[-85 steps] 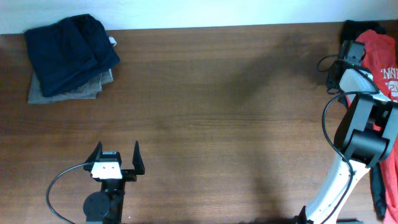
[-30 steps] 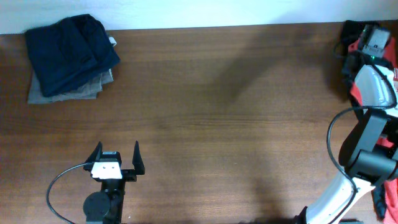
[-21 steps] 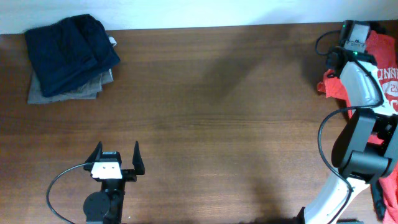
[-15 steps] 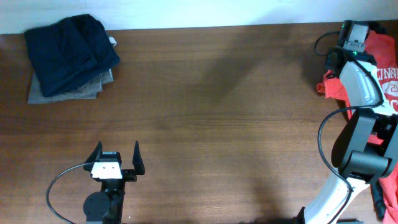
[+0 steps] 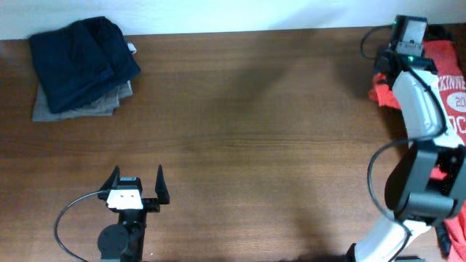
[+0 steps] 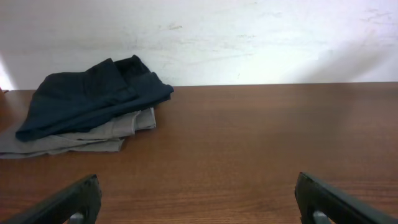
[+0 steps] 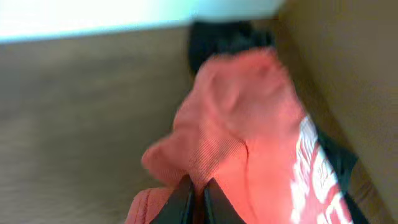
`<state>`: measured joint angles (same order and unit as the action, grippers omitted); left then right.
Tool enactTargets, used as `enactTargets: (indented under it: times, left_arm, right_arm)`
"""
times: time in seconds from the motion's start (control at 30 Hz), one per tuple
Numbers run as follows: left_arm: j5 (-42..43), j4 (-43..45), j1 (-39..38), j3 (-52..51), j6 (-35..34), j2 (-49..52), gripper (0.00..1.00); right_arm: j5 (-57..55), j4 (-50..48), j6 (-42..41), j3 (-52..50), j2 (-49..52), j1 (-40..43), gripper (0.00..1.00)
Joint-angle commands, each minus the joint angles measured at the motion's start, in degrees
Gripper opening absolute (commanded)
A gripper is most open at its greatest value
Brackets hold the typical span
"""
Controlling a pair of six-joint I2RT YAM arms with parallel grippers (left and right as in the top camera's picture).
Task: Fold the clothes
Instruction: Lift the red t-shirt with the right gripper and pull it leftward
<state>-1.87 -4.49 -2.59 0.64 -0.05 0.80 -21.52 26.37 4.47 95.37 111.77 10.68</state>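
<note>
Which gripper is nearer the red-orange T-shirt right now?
Right. The right gripper is pinched on the red-orange T-shirt at the table's far right corner. The left gripper sits open at the near left, well apart from it.

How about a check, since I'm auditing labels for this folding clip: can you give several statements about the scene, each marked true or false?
1. The right end effector is shut on a fold of the red-orange T-shirt. True.
2. The left end effector grips a dark garment. False: it is open and holds nothing.
3. A navy garment lies on top of a grey garment at the far left. True.
4. The T-shirt lies spread flat in the centre. False: it is bunched at the right edge of the table.
</note>
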Motion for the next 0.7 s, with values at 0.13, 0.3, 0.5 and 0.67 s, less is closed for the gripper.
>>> enactTargets:
  times: [0.13,0.3,0.5,0.67]
  left_arm:
    - [0.7,-0.3,0.3,-0.1,-0.2,-0.4,0.99]
    - [0.7,-0.3,0.3,-0.1,-0.2,-0.4,0.99]
    - [0.7,-0.3,0.3,-0.1,-0.2,-0.4,0.99]
    - [0.7,-0.3,0.3,-0.1,-0.2,-0.4,0.99]
  right_arm:
    - [0.3,-0.1,-0.4,1.1,-5.8,-10.0,0.13]
    - [4.4,1.1,-0.7,1.1,-5.7,-16.7,0.13]
    - [15.5,1.3,-8.4,1.1,-5.3,-25.2,0.13]
    - [1.1,1.0,-8.4,1.1,-5.0,-26.8,0.24]
